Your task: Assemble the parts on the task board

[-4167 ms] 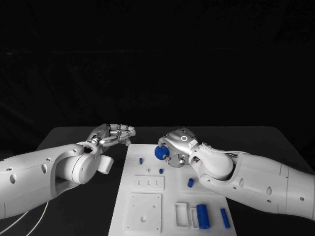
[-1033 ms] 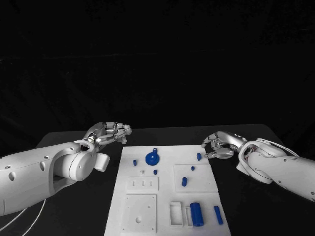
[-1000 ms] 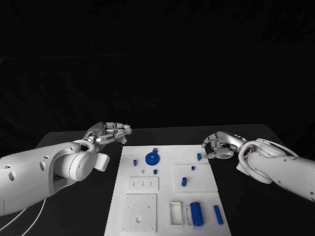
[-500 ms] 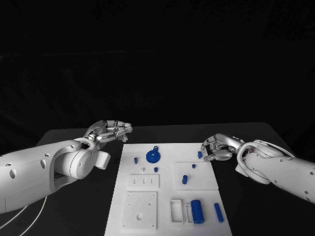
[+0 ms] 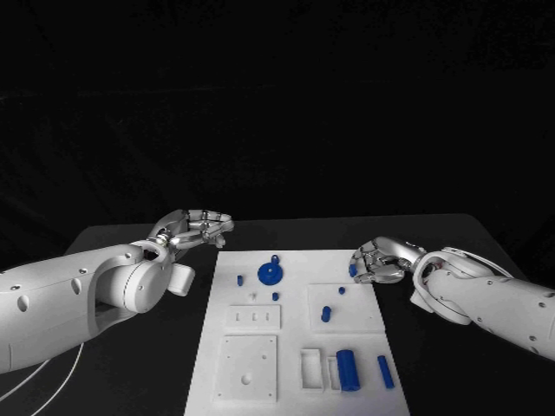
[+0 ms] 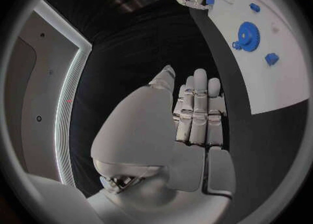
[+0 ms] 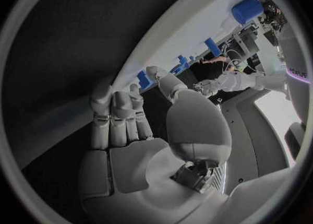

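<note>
Where visible, perhaps matte black table (image 5: 140, 238)

A black table (image 5: 303, 232) stands in the middle, its flat top a shade paler than everything around it, with a straight far edge and corners cut off by the dark. Behind it hangs a black backdrop (image 5: 277, 104) that reaches up past what I can see; faint folds run through it, like cloth. No floor can be made out under the table. Off to one side, in the left wrist view, stands a grey wall panel (image 6: 26, 104) with rounded corners, edged by a bright white light strip (image 6: 72, 78). The light on the table is dim and even.
</note>
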